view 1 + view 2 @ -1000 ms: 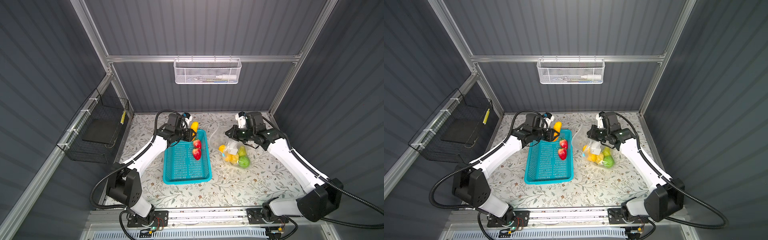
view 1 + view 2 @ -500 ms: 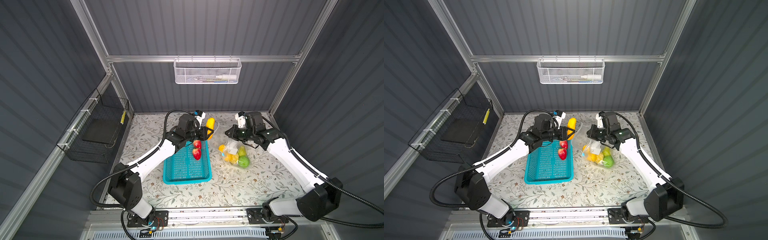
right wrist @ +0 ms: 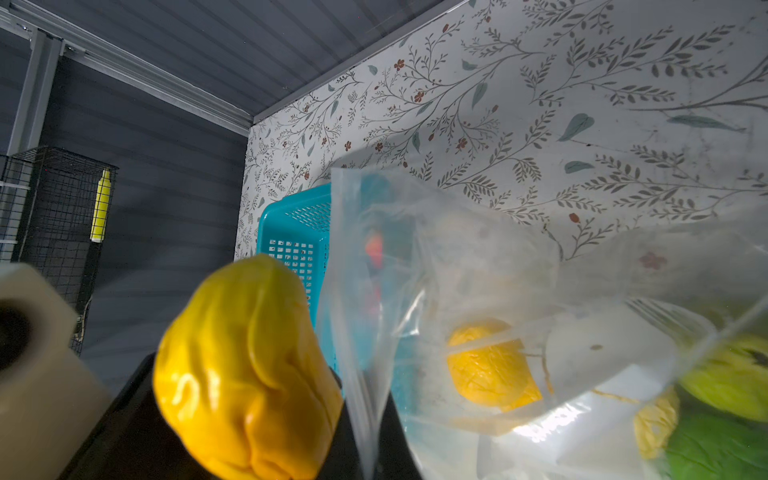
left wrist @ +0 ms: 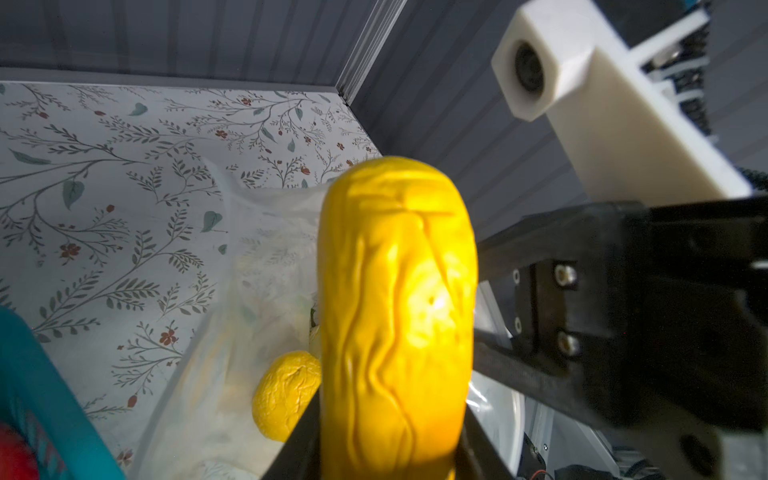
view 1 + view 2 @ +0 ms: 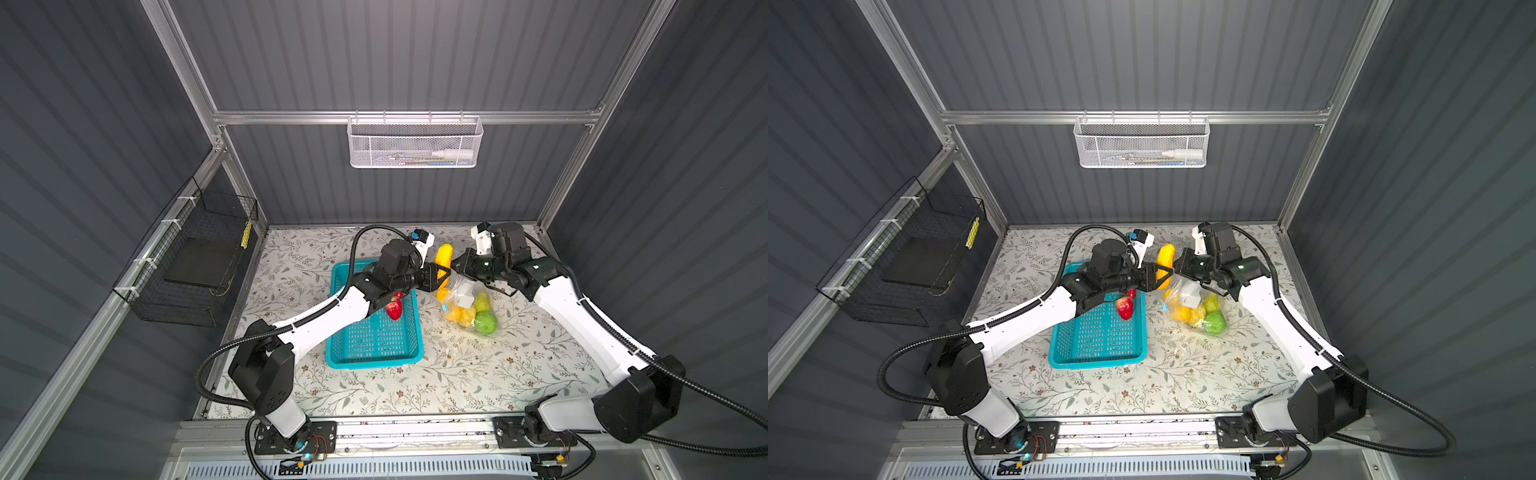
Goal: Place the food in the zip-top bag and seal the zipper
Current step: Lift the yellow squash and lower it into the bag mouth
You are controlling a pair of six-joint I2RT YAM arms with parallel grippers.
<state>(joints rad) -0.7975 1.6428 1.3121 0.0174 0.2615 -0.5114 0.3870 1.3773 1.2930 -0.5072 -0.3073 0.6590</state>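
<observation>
roughly halfway through the loading, judging by where the fruit lies. clamped in the left gripper (image 5: 439,276): the yellow oblong (image 5: 443,257), jaws part-way apart and pressed on its lower end, held up off the table just left of the zip-top bag (image 5: 468,306) and just beyond the far right corner of the teal basket (image 5: 374,360). not yet inside; seen from the right wrist, sitting just outside the film's edge.

pinched in the right gripper (image 5: 457,266): the bag's raised mouth edge, jaws fully closed on the film, keeping the opening turned toward the left and toward the incoming fruit. rest of the bag slumped on the table to the right of the basket, white label patch (image 5: 463,294) facing up.

already bagged: green ball (image 5: 485,323) at the near end, green pear (image 5: 481,300) just beyond it, yellow-orange citrus (image 5: 458,314) to their left, and a pale yellow oval (image 3: 656,419) beside the green pieces. exact number of yellow pieces hard to tell through the crinkled plastic.

left in the basket: two red strawberries (image 5: 394,309) at its far right end, one partly hidden under the left arm.

left to do: drop the oblong through the mouth, fetch both strawberries, then close the zipper. zipper strip too thin to trace here, but plainly unsealed with the mouth gaping.
</observation>
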